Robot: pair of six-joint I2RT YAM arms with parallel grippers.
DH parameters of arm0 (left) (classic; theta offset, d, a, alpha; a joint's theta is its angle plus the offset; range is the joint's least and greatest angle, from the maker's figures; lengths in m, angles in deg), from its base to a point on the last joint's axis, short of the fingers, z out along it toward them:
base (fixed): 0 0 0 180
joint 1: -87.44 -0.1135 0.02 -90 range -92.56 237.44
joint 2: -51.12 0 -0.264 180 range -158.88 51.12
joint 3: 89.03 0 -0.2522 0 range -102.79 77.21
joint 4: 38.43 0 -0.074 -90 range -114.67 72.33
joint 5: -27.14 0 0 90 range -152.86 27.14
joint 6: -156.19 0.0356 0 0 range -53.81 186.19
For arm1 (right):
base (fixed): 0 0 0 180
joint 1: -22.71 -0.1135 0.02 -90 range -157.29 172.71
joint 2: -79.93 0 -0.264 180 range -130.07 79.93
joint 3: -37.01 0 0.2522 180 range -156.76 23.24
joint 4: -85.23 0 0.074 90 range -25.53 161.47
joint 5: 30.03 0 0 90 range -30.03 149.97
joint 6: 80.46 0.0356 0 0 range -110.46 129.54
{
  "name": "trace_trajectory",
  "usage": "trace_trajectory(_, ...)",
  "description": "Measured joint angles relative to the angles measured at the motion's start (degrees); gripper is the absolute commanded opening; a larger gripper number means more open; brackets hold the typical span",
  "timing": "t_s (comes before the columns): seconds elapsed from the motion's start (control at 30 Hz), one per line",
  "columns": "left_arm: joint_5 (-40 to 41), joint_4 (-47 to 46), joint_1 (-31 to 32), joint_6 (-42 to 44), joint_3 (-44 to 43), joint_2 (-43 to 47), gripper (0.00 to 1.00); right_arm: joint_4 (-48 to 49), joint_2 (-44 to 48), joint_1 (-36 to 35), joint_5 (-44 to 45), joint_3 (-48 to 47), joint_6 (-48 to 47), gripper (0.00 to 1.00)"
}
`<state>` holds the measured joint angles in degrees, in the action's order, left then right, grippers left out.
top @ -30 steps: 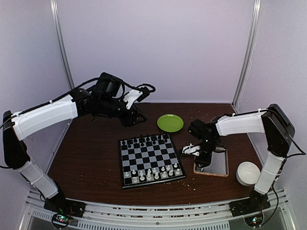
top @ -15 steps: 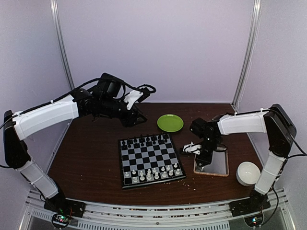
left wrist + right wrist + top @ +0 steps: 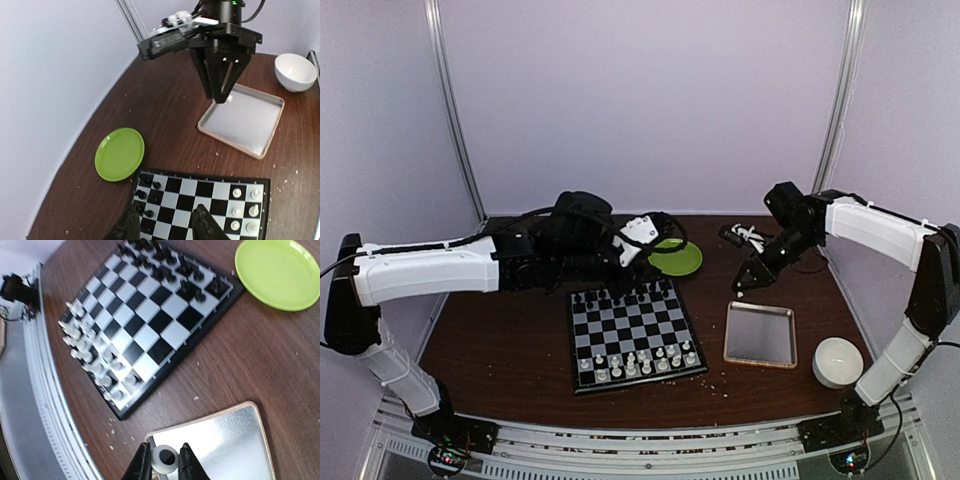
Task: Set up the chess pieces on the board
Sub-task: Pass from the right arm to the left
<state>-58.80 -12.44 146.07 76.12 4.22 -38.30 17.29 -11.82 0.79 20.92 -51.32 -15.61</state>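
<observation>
Worktop point(image 3: 500, 340): dark brown wood, and it carries everything below.
White pieces point(image 3: 638, 364): they stand upright in the board's two near rows, each on its own square.
Bowl point(image 3: 838, 360): white, at the near right, just beside the tray's near right corner.
Board point(image 3: 635, 330): it lies flat near the middle of the worktop, slightly turned, with black and pale checks.
Tray point(image 3: 760, 335): a shiny square with a tan rim, right of the board and apart from it.
Black pieces point(image 3: 620, 295): they fill the board's two far rows.
Right pincer point(image 3: 741, 287): raised off the worktop and pointing down over the tray's far left corner, clenched on one white piece.
White piece point(image 3: 165, 458): small, with a round top, pinched between the right fingers point(image 3: 142, 462). It hangs in the air above the tray's edge, off the board and to its right.
Left pincer point(image 3: 167, 229): released, with its fingers spread and nothing between them. It hovers over the board toward the black end.
Plate point(image 3: 685, 262): green and round, beyond the board's far right corner, partly hidden by the left arm in the top view.
</observation>
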Motion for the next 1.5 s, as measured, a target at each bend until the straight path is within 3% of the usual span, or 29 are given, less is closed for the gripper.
trace_trajectory(0.17, 10.2, -16.3, 6.9, 1.7, 1.5, -1.2, 0.37, -1.2, -0.1, 2.1, -13.0, -6.1, 5.1, 0.16)
trace_trajectory(0.3, 19.5, -30.7, 11.5, 4.3, 0.6, -7.8, 0.36, 1.0, -0.1, 2.4, -19.8, -3.9, 11.9, 0.17)
trace_trajectory(0.47, 24.7, -39.5, 15.0, 5.6, -1.9, -18.2, 0.37, 6.1, -0.1, 3.8, -24.2, -0.3, 19.6, 0.17)
trace_trajectory(0.93, 28.5, -45.1, 16.4, -2.4, -5.1, -24.0, 0.34, 17.2, 2.9, 5.8, -27.2, 4.2, 31.3, 0.17)
trace_trajectory(1.2, 30.1, -43.8, 16.4, -4.6, -10.8, -30.1, 0.36, 21.0, 4.4, 6.4, -27.2, 7.0, 34.8, 0.18)
trace_trajectory(1.5, 31.2, -41.5, 15.5, -8.0, -13.8, -31.1, 0.34, 22.8, 5.0, 6.6, -27.2, 7.8, 36.1, 0.18)
